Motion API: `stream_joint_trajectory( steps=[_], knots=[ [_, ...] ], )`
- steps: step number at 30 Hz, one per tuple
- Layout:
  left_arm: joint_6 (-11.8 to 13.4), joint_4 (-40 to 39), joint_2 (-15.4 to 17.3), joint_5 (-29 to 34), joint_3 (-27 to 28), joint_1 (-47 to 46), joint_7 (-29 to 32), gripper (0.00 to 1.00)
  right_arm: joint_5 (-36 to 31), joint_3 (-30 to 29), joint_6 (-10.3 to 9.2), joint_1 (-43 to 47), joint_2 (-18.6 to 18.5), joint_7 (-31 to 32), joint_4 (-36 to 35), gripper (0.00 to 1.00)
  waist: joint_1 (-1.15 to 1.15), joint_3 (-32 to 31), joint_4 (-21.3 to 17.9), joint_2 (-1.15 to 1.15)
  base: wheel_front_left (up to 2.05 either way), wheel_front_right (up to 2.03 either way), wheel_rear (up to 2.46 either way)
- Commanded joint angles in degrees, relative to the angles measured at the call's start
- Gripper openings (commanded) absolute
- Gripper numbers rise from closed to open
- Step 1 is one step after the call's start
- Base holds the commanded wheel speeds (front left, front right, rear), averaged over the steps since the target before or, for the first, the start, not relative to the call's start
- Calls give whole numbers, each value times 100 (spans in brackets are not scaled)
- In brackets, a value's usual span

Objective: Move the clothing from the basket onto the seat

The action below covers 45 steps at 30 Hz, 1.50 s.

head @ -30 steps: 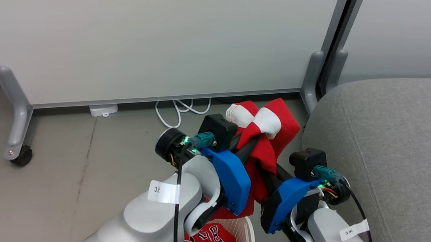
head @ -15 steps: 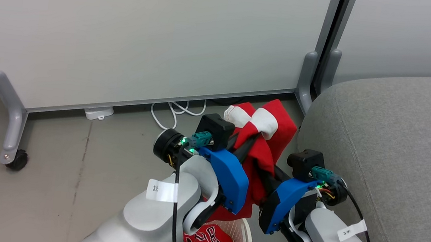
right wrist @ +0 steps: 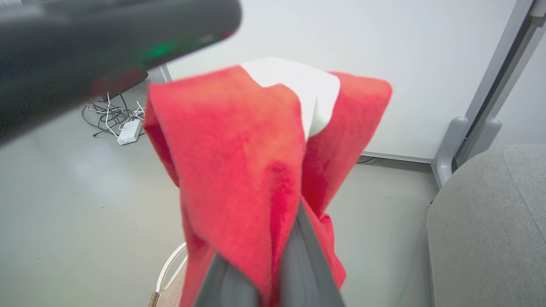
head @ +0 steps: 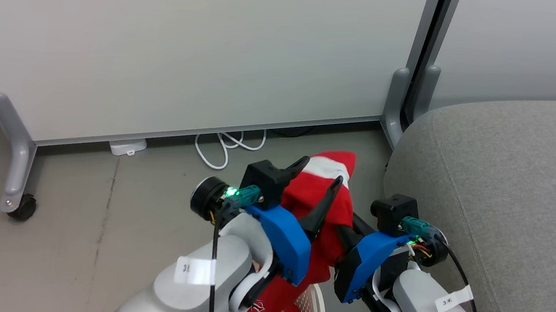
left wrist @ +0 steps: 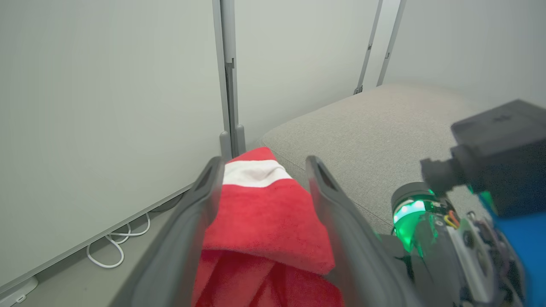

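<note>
One red, white-striped garment (head: 301, 193) hangs clamped in the right tool (right wrist: 279, 243); left tool (head: 320, 173) spread apart.

A pale partition panel (head: 192, 38) is spanning the upper left and centre of the head view. Its grey leg (head: 18, 149) is running down at the left to a black caster (head: 24, 206) that is resting on the grey floor (head: 67, 247). A second panel (head: 527, 42) is standing at the upper right, with two grey posts (head: 396, 101) meeting between them. Beneath the first panel's lower edge, a white cable (head: 222, 145) is looping at centre, and a small white box (head: 126, 146) is lying just left of it.
</note>
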Motion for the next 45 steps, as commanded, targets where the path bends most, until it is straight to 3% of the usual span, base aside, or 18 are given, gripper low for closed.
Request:
stream_joint_trajectory(
  steps=[1,9,15,20,33,45],
  knots=[
    [50,17,90,40,25,155,-150,100,-18,-29,3,-77,-21,-57,24,0,0,2,9,-1,0,0,0],
    [150,-213,509,199,332,979,-572,100,-131,-174,3,-52,-21,-120,41,0,0,32,44,-1,0,0,0],
    [244,-1020,839,796,1170,1764,-585,100,-232,-309,3,-11,-20,-146,-29,0,0,91,84,-1,0,0,0],
    [58,-1615,949,1415,1822,2434,-587,100,-288,-393,3,39,-20,-106,-109,0,0,124,91,-1,0,0,0],
    [-448,-2227,620,2498,3202,3409,-589,100,-399,-597,3,156,-20,-5,-306,0,0,148,72,-1,0,0,0],
    [-713,-2076,310,2890,3625,3560,-589,100,-440,-680,3,249,-20,57,-429,0,0,166,28,-1,0,0,0]
  ],
)
